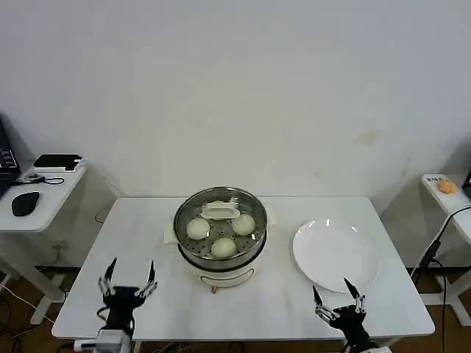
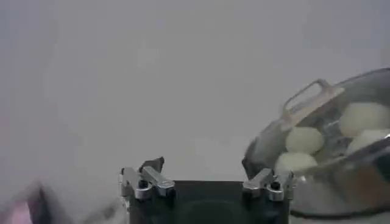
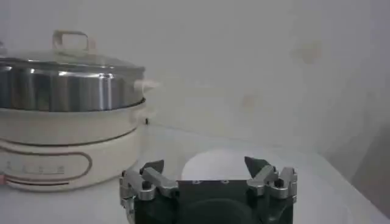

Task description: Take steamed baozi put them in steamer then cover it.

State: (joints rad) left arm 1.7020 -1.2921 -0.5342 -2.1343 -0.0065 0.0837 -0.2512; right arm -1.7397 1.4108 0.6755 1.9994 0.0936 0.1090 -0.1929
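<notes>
White table [image 1: 147, 250] w/ plain wall behind. Steamer [image 1: 221, 254] sits mid-table, glass lid [image 1: 221, 212] already on, baozi [image 1: 197, 229] inside — task looks done, nothing left but retreat. Left gripper [image 1: 129, 278] & right gripper [image 1: 337, 298] at near edge, fingers spread, empty. Bare plate [image 1: 335, 256] beside; nothing blocking.

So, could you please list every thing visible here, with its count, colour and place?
steamed baozi: three seen clearly, cream-white, inside the steamer under the lid; the lid handle may hide a fourth.
steamer: one, shiny steel on a white base, table centre.
glass lid: one, clear with a white handle, on the steamer.
plate: one, white, bare, right of the steamer.
table: one, white.
side desks: two, white, at both edges.
left gripper: black, open, near front-left edge.
right gripper: black, open, by the plate's near rim.
</notes>
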